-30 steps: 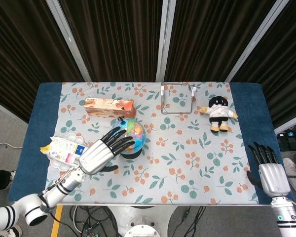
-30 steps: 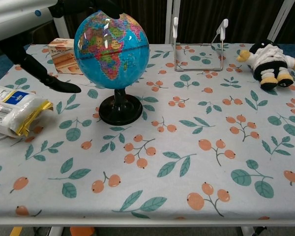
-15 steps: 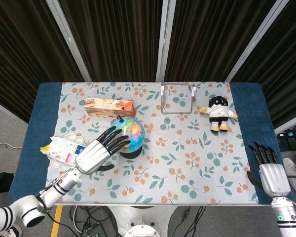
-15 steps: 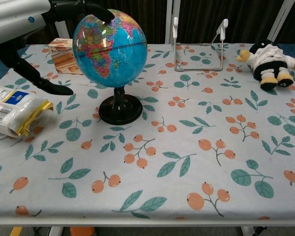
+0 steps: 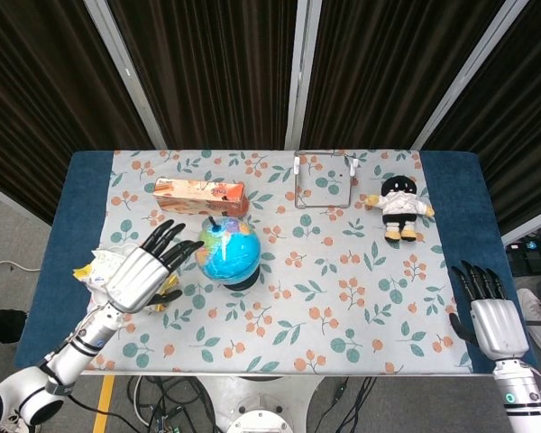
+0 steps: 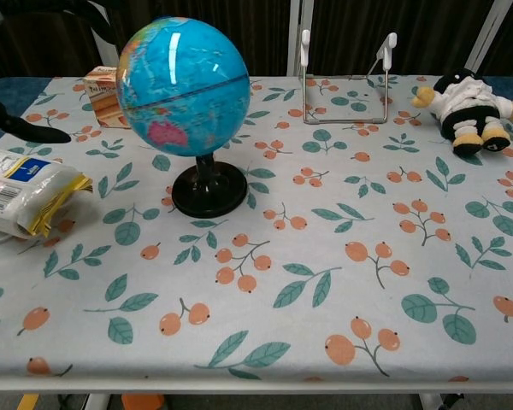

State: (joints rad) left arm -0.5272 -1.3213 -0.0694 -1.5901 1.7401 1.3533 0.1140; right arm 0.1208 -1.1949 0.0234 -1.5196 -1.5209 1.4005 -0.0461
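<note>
my left hand (image 5: 137,273) hovers with fingers spread, holding nothing, just left of the blue desk globe on its black stand (image 5: 227,253), mid-table. my right hand (image 5: 491,317) rests splayed and empty at the table's right edge.

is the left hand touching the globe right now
No, in the head view the left hand hovers with fingers spread, clear of the globe.

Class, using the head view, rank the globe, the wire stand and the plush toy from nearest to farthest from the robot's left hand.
Measured from the left hand:
1. Globe, just to its right, table centre-left.
2. Wire stand, at the far edge, centre.
3. Plush toy, far right side.
</note>
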